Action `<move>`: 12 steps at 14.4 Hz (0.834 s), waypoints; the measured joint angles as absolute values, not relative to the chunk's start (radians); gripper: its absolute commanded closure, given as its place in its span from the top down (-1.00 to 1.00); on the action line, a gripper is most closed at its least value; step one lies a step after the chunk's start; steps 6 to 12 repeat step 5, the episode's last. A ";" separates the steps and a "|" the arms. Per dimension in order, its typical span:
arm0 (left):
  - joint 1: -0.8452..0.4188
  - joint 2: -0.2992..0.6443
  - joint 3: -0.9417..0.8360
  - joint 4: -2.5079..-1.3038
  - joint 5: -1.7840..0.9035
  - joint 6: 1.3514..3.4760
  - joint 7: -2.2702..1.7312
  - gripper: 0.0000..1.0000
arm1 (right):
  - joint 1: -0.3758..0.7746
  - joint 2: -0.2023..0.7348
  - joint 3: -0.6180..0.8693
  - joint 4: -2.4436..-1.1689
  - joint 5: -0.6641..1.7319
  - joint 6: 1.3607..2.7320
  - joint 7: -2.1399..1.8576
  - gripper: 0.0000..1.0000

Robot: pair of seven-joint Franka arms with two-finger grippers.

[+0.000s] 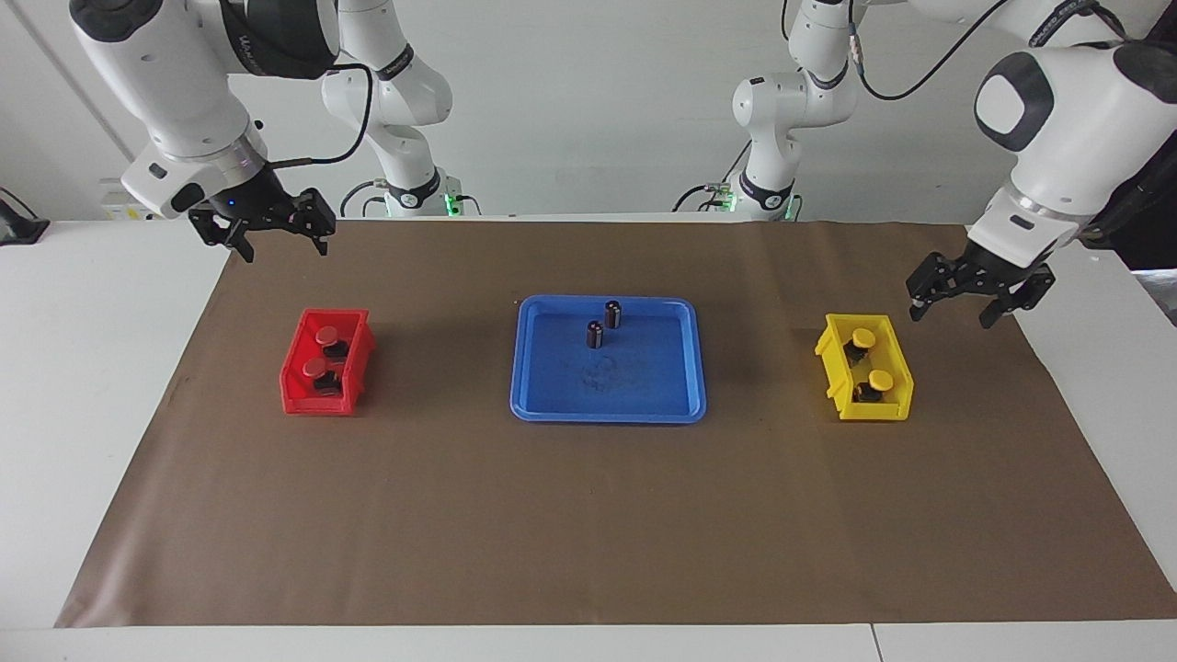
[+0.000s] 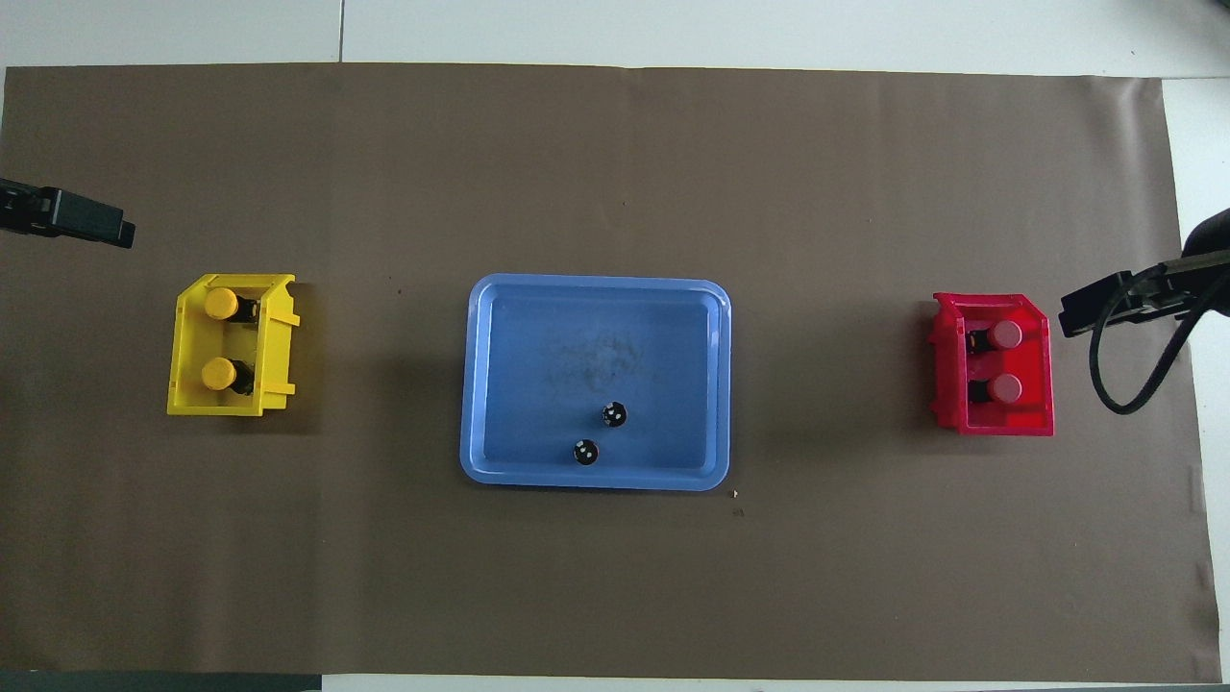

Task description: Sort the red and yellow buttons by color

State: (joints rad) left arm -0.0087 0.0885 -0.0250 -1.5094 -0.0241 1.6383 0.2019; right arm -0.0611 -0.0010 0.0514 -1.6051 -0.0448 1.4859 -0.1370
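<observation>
Sorting looks finished — each colour sits in its matching bin.
Left claw (image 1: pixel 976 297) and right claw (image 1: pixel 261 226) hang wide and empty — yellow buttons (image 1: pixel 870 361) in yellow bin (image 1: pixel 832 371), red buttons (image 1: pixel 320 353) in red bin (image 1: pixel 292 386).

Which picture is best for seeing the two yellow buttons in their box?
The overhead view. It looks straight down into the yellow bin, so both yellow buttons show round caps and black bases. The facing view shows them smaller, with the bin's wall hiding part of the bases.

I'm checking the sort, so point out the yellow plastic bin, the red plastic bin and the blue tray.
yellow plastic bin (image 2: pixel 185 358): overhead view, on its side wall.
red plastic bin (image 2: pixel 1043 380): overhead view, on its side wall.
blue rectangular plastic tray (image 1: pixel 644 372): facing view, on its bare floor.
</observation>
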 measured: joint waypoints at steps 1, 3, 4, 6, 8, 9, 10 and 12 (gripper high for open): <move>-0.009 0.087 -0.026 -1.482 -0.024 1.578 0.202 1.00 | -0.061 -0.001 0.051 -1.605 -0.044 1.486 -0.136 1.00; -0.015 0.087 -0.029 -1.445 -0.024 1.503 0.202 1.00 | -0.061 -0.001 0.051 -1.605 -0.040 1.486 -0.135 1.00; -0.025 0.087 -0.031 -1.432 -0.024 1.483 0.202 1.00 | -0.061 -0.001 0.050 -1.605 -0.040 1.485 -0.134 1.00; -0.036 0.087 -0.032 -1.426 -0.024 1.473 0.202 1.00 | -0.062 -0.001 0.049 -1.605 -0.040 1.484 -0.133 1.00; -0.036 0.087 -0.032 -1.426 -0.024 1.473 0.202 1.00 | -0.062 -0.001 0.049 -1.605 -0.040 1.484 -0.133 1.00; -0.036 0.087 -0.032 -1.426 -0.024 1.473 0.202 1.00 | -0.062 -0.001 0.049 -1.605 -0.040 1.484 -0.133 1.00; -0.036 0.087 -0.032 -1.426 -0.024 1.473 0.202 1.00 | -0.062 -0.001 0.049 -1.605 -0.040 1.484 -0.133 1.00; -0.036 0.087 -0.032 -1.426 -0.024 1.473 0.202 1.00 | -0.062 -0.001 0.049 -1.605 -0.040 1.484 -0.133 1.00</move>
